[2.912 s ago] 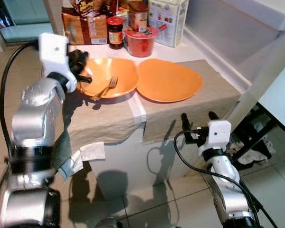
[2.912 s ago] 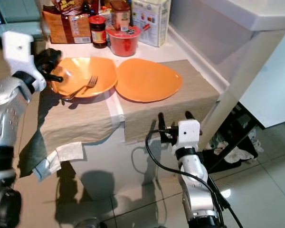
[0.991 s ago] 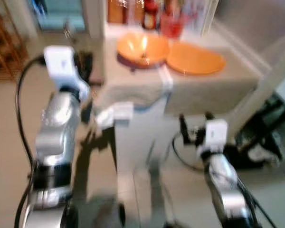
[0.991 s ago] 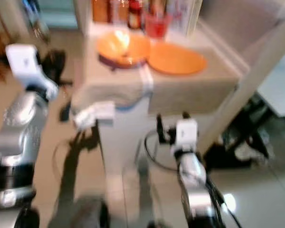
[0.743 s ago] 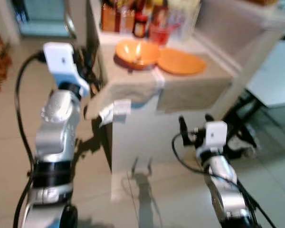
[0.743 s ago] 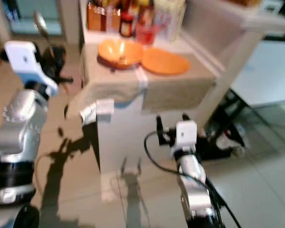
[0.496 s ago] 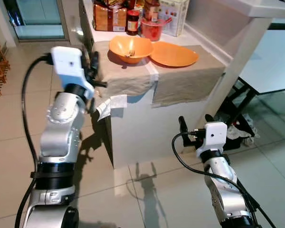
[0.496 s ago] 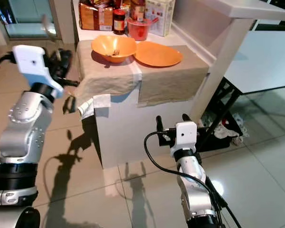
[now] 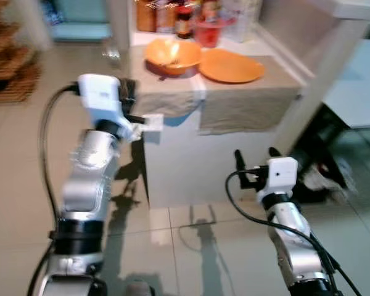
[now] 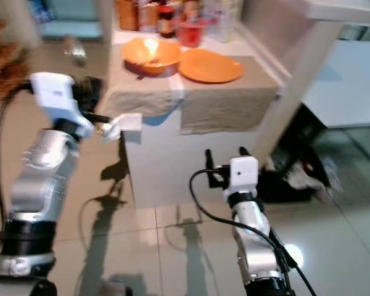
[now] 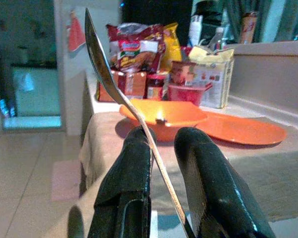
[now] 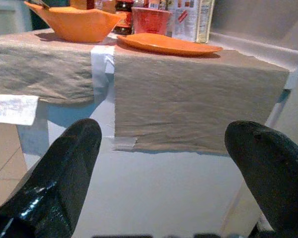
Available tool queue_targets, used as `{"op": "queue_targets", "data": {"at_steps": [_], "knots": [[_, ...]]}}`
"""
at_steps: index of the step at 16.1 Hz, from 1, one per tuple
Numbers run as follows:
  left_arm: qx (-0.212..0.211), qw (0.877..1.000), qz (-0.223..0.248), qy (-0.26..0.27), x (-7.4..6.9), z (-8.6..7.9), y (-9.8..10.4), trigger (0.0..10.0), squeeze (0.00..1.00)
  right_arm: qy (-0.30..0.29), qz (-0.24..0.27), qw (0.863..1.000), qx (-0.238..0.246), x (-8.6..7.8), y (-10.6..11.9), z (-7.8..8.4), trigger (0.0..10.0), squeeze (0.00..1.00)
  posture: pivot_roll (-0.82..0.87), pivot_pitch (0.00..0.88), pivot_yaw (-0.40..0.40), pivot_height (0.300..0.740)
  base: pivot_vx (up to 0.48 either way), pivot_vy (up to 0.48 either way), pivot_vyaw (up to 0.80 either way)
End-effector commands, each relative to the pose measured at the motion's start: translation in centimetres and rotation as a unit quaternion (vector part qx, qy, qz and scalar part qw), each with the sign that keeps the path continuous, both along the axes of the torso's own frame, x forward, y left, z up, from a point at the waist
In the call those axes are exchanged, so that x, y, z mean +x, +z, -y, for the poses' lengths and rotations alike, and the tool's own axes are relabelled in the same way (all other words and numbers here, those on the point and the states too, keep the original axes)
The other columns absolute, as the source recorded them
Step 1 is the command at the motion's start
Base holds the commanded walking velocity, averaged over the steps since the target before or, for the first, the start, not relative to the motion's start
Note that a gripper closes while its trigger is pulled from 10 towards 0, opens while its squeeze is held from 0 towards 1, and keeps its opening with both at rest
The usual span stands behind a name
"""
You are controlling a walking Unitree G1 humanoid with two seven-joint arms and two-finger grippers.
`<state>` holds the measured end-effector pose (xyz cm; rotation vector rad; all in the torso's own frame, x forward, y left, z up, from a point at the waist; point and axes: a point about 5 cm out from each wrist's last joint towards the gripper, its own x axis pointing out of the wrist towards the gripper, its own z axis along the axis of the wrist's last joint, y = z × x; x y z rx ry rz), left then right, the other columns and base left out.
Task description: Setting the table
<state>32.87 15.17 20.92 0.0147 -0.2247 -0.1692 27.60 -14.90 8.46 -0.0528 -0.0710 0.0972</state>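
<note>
Head views blurred. Left gripper [image 11: 161, 168] clamps a spoon [image 11: 103, 64], handle end cut off; bowl [image 11: 164, 119] and plate [image 11: 243, 130] on counter [image 9: 246, 102] at 12 o'clock. Right gripper [image 12: 159, 158] spread wide, holding nothing.

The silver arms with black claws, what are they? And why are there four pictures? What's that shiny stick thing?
Those are the two arms of a walking robot that is helping set a table. Two pictures come from cameras in its head, looking down at its own arms. The other two come from little cameras on its wrists, looking out along its black fingers.

The left gripper is squeezing a spoon, that shiny stick, with the scoop end pointing up. The right gripper is open and holding nothing, down in front of the table.

The table has a beige cloth on it. On top sit an orange bowl, a flat orange plate right beside it, a red cup, and some food packets and jars at the back.
</note>
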Motion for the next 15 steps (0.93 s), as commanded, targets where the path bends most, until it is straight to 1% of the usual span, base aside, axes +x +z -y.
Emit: {"op": "queue_targets", "data": {"at_steps": [1, 3, 6, 10, 15], "knots": [[0.003, 1.0, 0.01, 0.007, -0.3, -0.2, 0.3, 0.0, 0.0, -0.003, -0.004, 1.0, 0.0, 0.2, 0.0, 0.1, 10.0, 0.0, 0.12, 0.0, -0.059, 0.74, 0.0, -0.48, 0.69], [0.002, 1.0, 0.009, 0.006, -0.3, 0.1, 0.2, 0.0, 0.0, -0.005, -0.004, 1.0, 0.003, 0.2, 0.0, 0.1, 10.0, 0.0, 0.12, 0.0, -0.059, 0.74, 0.0, -0.48, 0.59], [0.007, 1.0, 0.011, 0.008, -0.2, 0.2, 0.2, 0.0, 0.0, -0.007, -0.004, 1.0, 0.008, 0.2, 0.0, 0.2, 10.0, 0.0, 0.12, 0.0, -0.057, 0.74, 0.0, -0.48, 0.0], [0.011, 1.0, 0.014, -0.005, -0.2, 0.7, 0.1, 0.0, 0.0, -0.009, -0.004, 1.0, 0.008, 0.1, 0.0, 0.4, 10.0, 0.0, 0.11, 0.0, -0.052, 0.74, 0.0, -0.48, 0.0], [0.018, 1.0, 0.015, -0.012, 0.3, 1.4, 0.1, 0.0, 0.0, -0.011, -0.002, 1.0, 0.008, 0.1, 0.1, 0.4, 10.0, 0.0, 0.11, 0.0, -0.048, 0.74, 0.0, -0.48, 0.0]]}}
